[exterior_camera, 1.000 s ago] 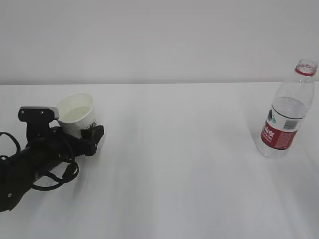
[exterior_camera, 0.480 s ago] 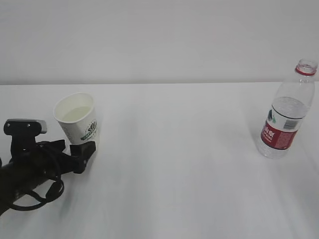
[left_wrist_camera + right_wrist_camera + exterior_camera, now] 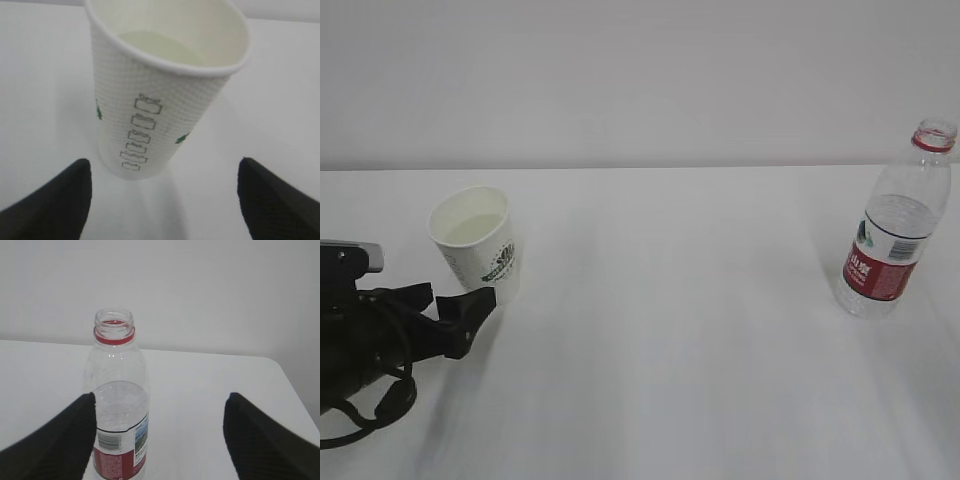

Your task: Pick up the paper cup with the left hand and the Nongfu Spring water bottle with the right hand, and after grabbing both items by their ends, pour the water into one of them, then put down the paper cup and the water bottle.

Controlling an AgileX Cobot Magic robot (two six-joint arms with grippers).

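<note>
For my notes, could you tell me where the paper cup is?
The paper cup stands upright at the exterior view's left, just beyond the open left gripper.

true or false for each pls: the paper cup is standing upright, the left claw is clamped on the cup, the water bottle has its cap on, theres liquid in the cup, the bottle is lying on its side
1. The paper cup stands upright on the table. True.
2. The left claw is clamped on the cup. False: its fingers are spread wide and sit apart from the cup, which stands free.
3. The Nongfu Spring water bottle has its cap on. False: the mouth is open, with only the red neck ring around it.
4. There is liquid in the cup. True: the left wrist view shows a liquid surface inside it.
5. The bottle lies on its side. False: it stands upright, and the right claw is open away from it without gripping.
</note>
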